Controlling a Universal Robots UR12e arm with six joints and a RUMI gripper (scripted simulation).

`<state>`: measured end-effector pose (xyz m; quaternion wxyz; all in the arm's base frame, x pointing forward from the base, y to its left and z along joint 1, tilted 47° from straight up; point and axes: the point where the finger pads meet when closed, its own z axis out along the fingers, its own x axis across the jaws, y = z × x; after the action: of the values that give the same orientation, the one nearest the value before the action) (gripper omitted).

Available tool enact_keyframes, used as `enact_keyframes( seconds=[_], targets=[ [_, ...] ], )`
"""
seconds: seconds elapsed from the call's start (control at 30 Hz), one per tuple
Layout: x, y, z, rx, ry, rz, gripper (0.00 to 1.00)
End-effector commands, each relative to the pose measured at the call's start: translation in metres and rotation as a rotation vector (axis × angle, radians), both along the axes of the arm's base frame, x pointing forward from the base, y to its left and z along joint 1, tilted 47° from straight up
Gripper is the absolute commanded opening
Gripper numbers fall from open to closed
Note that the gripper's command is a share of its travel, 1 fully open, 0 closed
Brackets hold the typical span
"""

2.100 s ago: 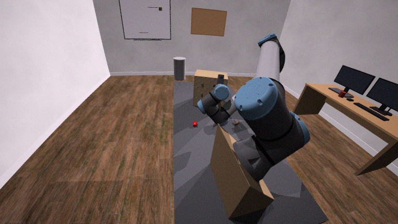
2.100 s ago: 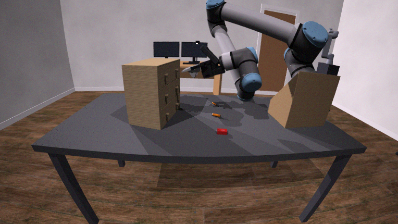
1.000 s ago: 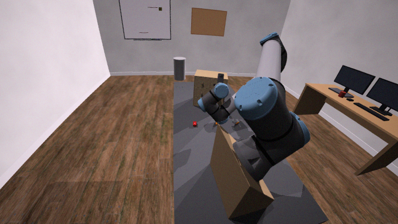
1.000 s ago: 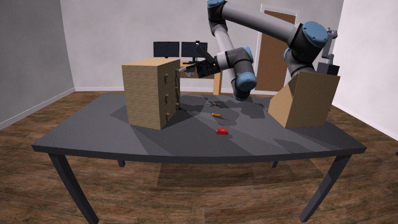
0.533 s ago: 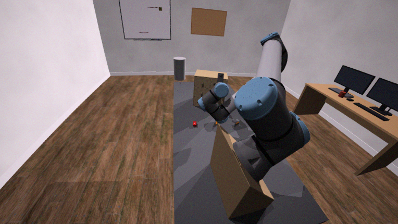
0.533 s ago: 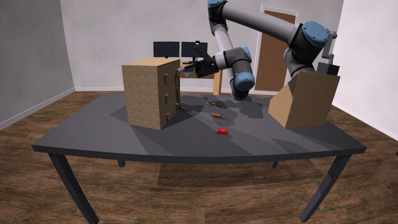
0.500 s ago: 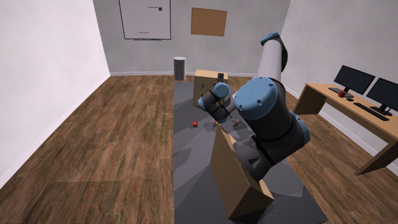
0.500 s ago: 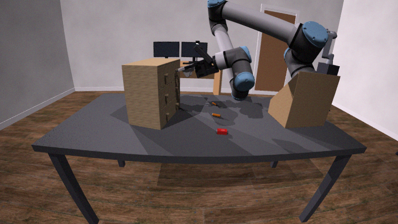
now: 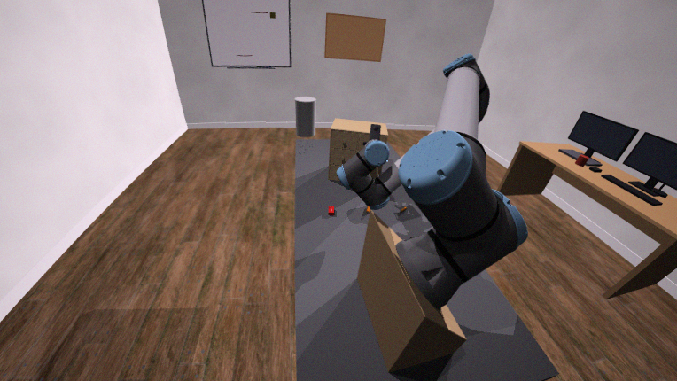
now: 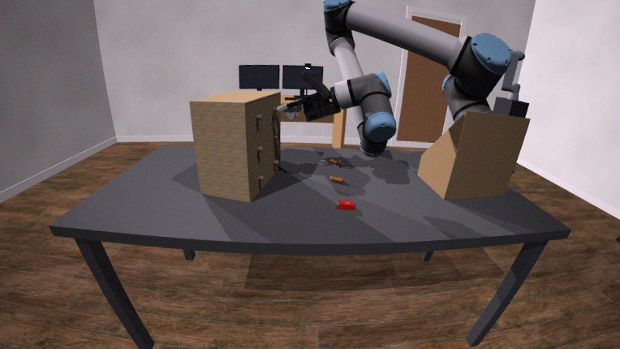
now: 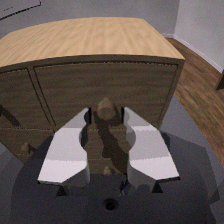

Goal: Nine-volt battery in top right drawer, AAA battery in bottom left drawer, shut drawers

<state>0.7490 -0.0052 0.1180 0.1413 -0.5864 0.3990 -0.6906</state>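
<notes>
Only in wrist view, straddles a top-right knob (image 11: pixel 106 106) with pincer (image 9: pixel 374 133) (image 10: pixel 278 109) (image 11: pixel 106 108) slightly open, gripping nothing. Elsewhere, lie right of one chest (image 9: pixel 357 126) (image 10: pixel 221 151) (image 11: pixel 100 45) on bench (image 9: pixel 322 269) (image 10: pixel 299 230) (image 11: pixel 191 146): one red battery (image 9: pixel 330 210) (image 10: pixel 346 204), near; two orange items (image 9: pixel 368 209) (image 10: pixel 336 178), farther.

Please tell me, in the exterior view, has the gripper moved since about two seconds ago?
Yes. Judged against the chest, the gripper has moved leftward in the picture, toward the drawer fronts.
</notes>
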Motion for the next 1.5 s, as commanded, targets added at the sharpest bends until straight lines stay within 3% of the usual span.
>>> enact_keyframes(
  seconds=[0.0, 0.87, 0.9, 1.47],
  targets=[
    [0.0, 0.0005, 0.0004, 0.0, 0.0, 0.001, 0.2],
    [0.0, 0.0005, 0.0004, 0.0, 0.0, 0.001, 0.2],
    [0.0, 0.0005, 0.0004, 0.0, 0.0, 0.001, 0.07],
    [0.0, 0.0005, 0.0004, 0.0, 0.0, 0.001, 0.07]
  ],
)
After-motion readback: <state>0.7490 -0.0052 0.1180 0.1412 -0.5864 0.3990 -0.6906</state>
